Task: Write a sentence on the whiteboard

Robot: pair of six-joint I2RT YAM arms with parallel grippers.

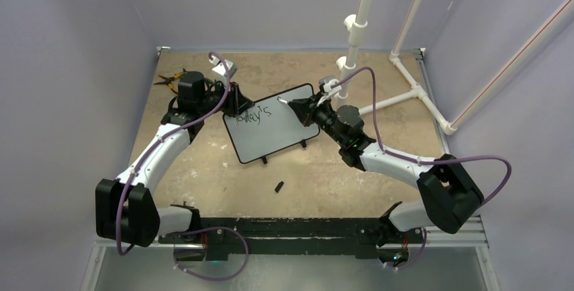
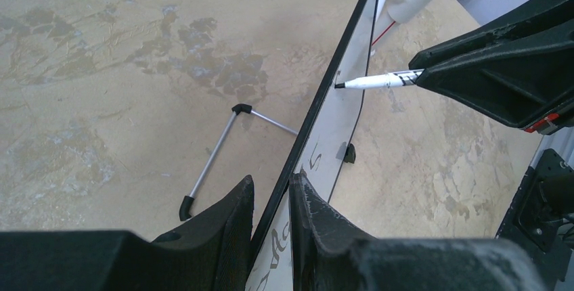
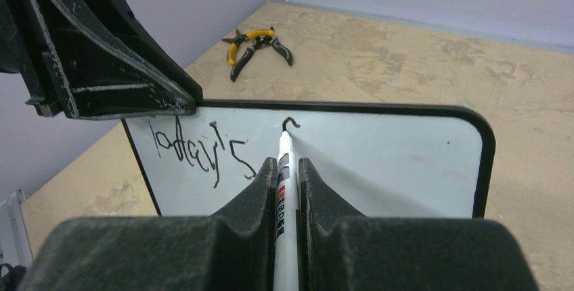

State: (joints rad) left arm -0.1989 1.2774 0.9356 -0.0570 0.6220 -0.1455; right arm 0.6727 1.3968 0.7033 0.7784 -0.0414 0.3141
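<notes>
L claw is clenched on the board, one finger each side of its black-framed edge, at the end where the writing starts. In the top view L claw sits at the far left corner of the board. R claw is clenched on a marker, barrel btwn both fingers. The tip sticks out ahead of the claw & meets the white face at a small hook-shaped stroke. The sentence reads "Today's" in one line, just left of the R claw's marker tip & right under the L claw as the R wrist cam sees it. From the L wrist cam the marker comes in from the right, ahead of the L claw, tip at the board. A thin wire leg sticks out from the board's back, on the side away from the R claw. Board stands tilted on the table. Pliers w/ yellow grips lie past the board, well beyond the R claw, close to the L arm. A small black cap lies on the table toward the arm bases, well apart from both claws. A white pipe frame stands just behind the R claw.
</notes>
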